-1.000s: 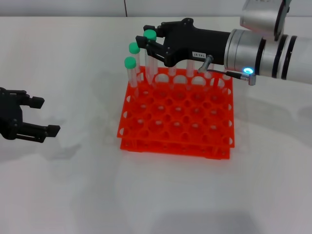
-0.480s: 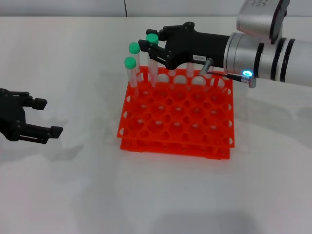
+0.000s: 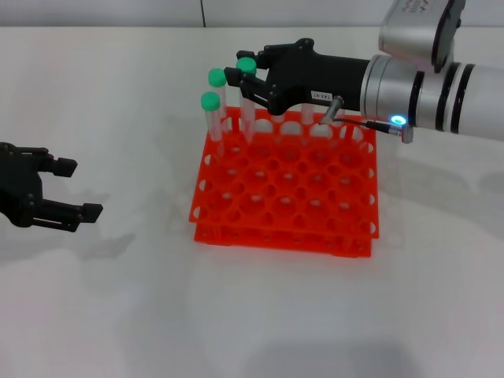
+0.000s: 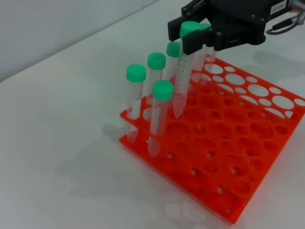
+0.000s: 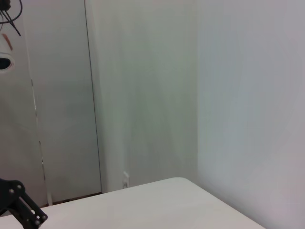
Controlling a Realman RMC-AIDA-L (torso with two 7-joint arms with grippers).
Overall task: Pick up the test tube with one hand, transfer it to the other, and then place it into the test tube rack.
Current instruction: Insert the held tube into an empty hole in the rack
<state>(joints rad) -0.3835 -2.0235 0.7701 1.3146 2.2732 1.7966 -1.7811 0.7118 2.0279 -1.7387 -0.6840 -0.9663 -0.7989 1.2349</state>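
The right gripper, the one with the white label, is clamped on the test tube just under its green cap, and the tube hangs from its fingers with the tip over a hole near the far left corner of the orange rack. Other capped tubes stand in the rack beside and below the gripper. The left gripper sits well off to the side, spread wide and empty. The handover looks finished; what remains is lowering the tube and letting go.
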